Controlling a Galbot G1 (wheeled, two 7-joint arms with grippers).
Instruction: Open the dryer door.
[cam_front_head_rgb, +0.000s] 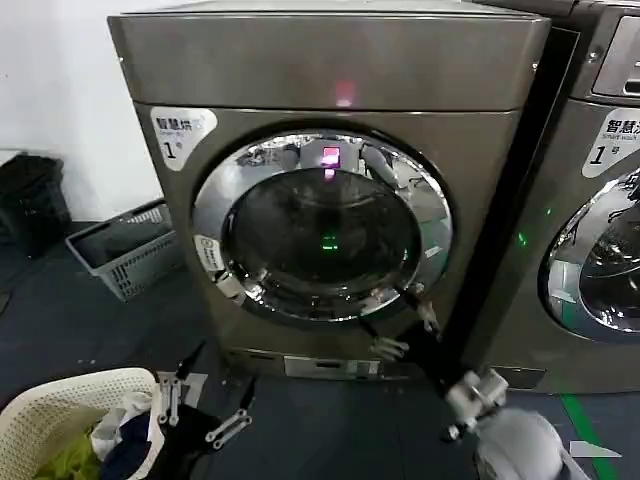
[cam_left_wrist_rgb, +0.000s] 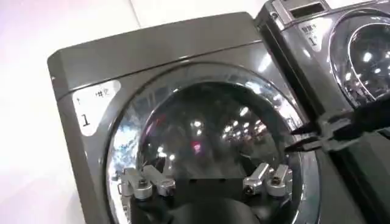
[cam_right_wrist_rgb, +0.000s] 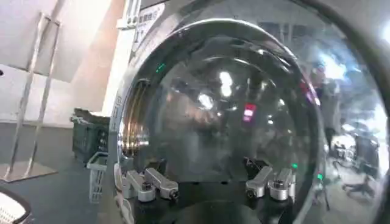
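Dryer door (cam_front_head_rgb: 322, 228) sits shut, flush on the machine's front; we have our right gripper (cam_front_head_rgb: 408, 322), fingers spread, at its lower right rim. Opening remains undone.

Your right gripper (cam_right_wrist_rgb: 210, 182) sits close before the dryer door (cam_right_wrist_rgb: 219, 103), fingers (cam_right_wrist_rgb: 149, 182) spread apart against its dark glass; a basket (cam_right_wrist_rgb: 97, 176) stands on the floor beyond.

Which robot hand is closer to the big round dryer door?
The right gripper is nearer, open at the dryer door's lower right chrome rim. The left gripper is open too, low down beside the laundry basket.
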